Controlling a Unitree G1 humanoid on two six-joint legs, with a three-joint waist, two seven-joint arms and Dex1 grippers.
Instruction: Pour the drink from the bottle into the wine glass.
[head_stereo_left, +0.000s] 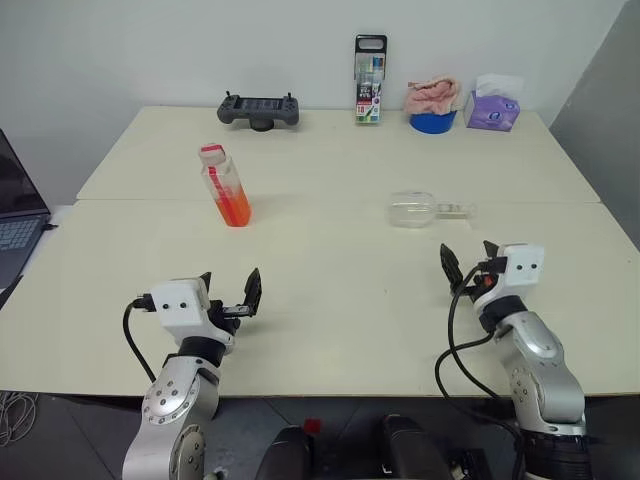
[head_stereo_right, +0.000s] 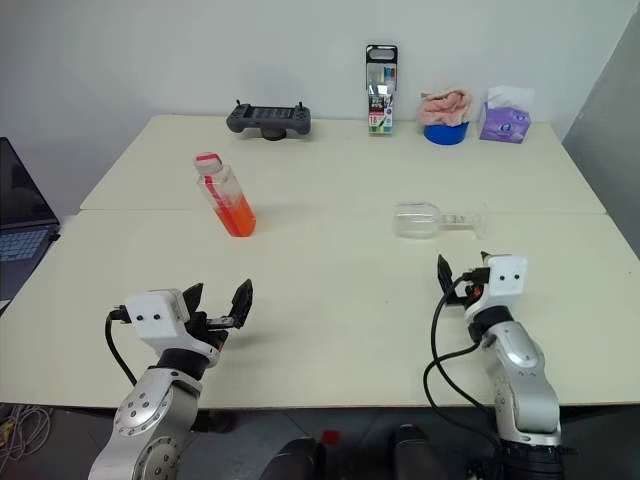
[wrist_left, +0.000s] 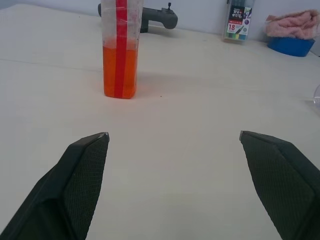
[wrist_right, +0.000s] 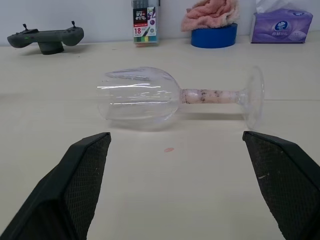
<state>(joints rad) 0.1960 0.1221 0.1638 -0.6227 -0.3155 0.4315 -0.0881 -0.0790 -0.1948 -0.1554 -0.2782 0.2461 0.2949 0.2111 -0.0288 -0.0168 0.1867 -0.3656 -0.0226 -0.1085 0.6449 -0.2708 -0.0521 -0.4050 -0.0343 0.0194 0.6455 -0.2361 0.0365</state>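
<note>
oddly, wine glass (wrist_right: 150, 97) lies sideways (bottle (head_stereo_left: 227, 186) upright, half-full).

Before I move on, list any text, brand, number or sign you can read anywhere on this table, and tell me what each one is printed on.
"18": on the red-and-white label at the foot of the pen pack, standing at the far edge of the table.
Other print on the pen pack: too small to read.
Logo on the purple tissue box: blurred, not readable.
Red stripe on the bottle: no text to be read.
Wine glass, controller, blue bowl: no text seen.
</note>
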